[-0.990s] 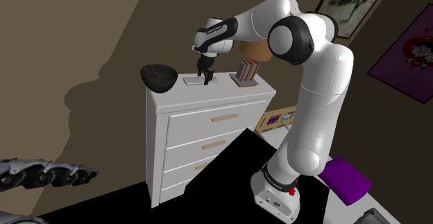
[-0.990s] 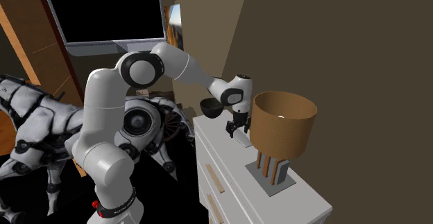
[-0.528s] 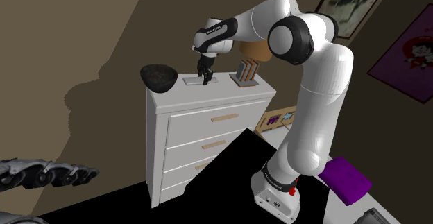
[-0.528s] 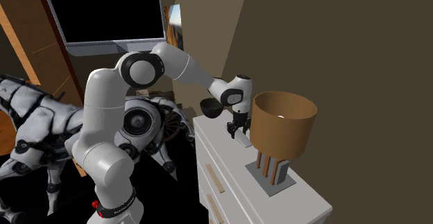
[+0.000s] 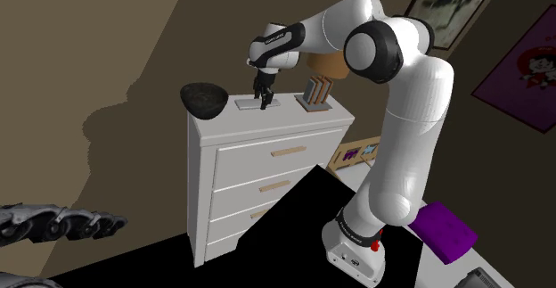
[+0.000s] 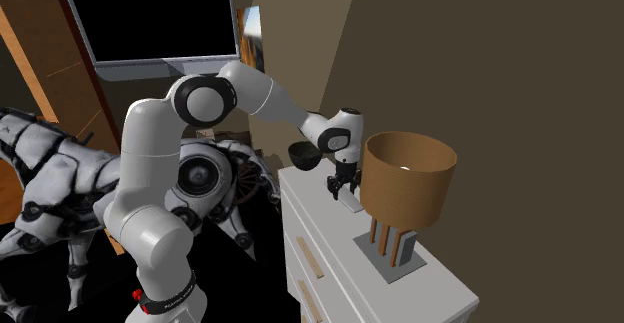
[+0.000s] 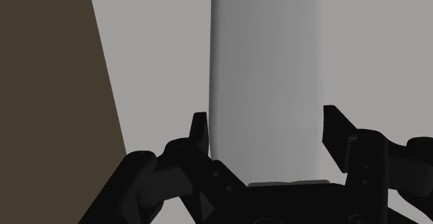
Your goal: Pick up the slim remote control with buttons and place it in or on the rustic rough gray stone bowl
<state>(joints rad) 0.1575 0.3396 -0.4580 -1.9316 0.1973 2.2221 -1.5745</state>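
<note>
The remote is a slim, plain pale grey slab lying flat on top of the white dresser. My gripper reaches down onto its end nearer the lamp. In the wrist view the remote runs away between my fingers, which press both its long sides, so the gripper is shut on it. No buttons show on it. The dark rough bowl stands at the dresser's corner on the shoulder view's left, a short way from the remote. In the second exterior view the bowl sits behind the gripper.
A lamp with a brown shade stands on the dresser close beside the gripper. The wall runs right behind the dresser top. A grey mechanical figure and a dark screen are behind the arm. A purple box lies on a pale surface beside my base.
The fingers have closed onto the remote's sides. The arm and the remote stay where they were.
</note>
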